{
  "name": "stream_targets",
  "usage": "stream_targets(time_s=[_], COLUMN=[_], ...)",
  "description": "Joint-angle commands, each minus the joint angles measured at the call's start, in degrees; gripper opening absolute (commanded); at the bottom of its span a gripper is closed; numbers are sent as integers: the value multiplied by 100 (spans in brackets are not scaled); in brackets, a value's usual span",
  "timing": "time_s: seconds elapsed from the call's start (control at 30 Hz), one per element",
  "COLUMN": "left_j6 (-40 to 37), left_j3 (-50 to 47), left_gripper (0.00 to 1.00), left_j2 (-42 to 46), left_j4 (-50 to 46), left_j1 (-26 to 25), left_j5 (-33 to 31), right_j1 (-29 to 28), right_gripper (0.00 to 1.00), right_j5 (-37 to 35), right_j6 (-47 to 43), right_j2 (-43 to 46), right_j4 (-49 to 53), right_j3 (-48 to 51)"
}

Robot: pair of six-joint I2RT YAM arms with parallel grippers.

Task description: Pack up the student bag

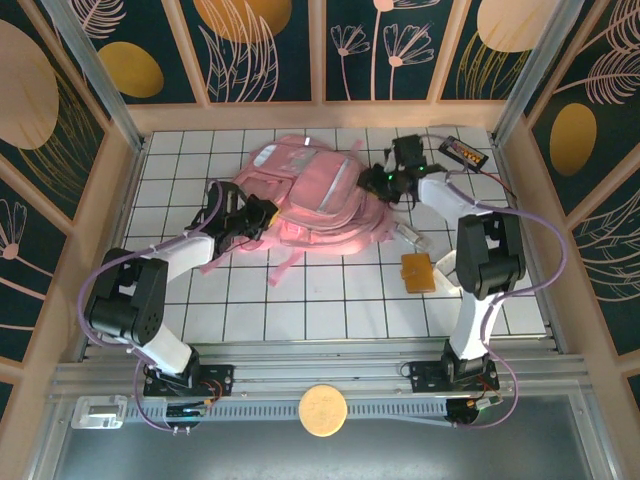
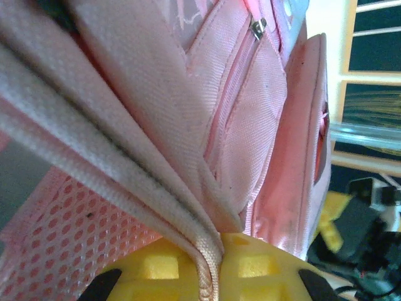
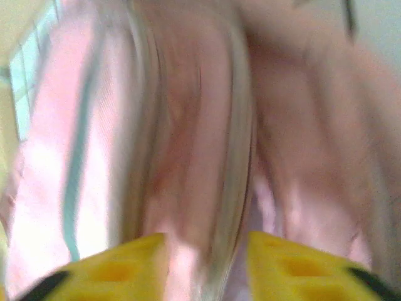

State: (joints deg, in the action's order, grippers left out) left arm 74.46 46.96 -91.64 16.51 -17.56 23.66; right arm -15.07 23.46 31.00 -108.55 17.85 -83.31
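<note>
I see the large pale-pink fabric backpack [image 1: 310, 200] lying near the white tiled worktop's [image 1: 330, 300] far edge, mid-width. My left gripper [image 2: 210, 266] is pinched tight on its light trim [image 2: 125, 182]. The right gripper's [image 3: 207, 263] jaws stand apart astride blurred pink fabric; I cannot tell if they grip.

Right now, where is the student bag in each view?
Top external: the student bag lies upper centre on the tiled table.
Left wrist: close up, its pink fabric sits above the left hand, which pinches its edge.
Right wrist: blurred pink fabric above the right hand.
Shared landmark: the bag's light trim, a pale strip in all three views.
</note>
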Motion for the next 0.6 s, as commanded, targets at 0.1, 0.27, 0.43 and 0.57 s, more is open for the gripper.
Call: stream_targets(time_s=[0.1, 0.27, 0.43, 0.57], left_j6=[964, 1311, 1350, 1372], left_j3=[138, 225, 409, 449], left_gripper=[6, 5, 5, 4], left_j2=[383, 375, 252, 243], left_j4=[651, 720, 631, 570], left_j1=[-321, -440, -545, -590], left_j5=[-484, -772, -793, -795], right_j1=[-512, -2004, -3041, -3211], right_gripper=[83, 75, 63, 58], right_j5=[-1144, -2053, -2399, -2417], right_j6=[-546, -150, 280, 350], right_j2=[1361, 2383, 2252, 1897], right_j4=[1029, 1575, 1221, 738], right_j3=[345, 1035, 1395, 1438])
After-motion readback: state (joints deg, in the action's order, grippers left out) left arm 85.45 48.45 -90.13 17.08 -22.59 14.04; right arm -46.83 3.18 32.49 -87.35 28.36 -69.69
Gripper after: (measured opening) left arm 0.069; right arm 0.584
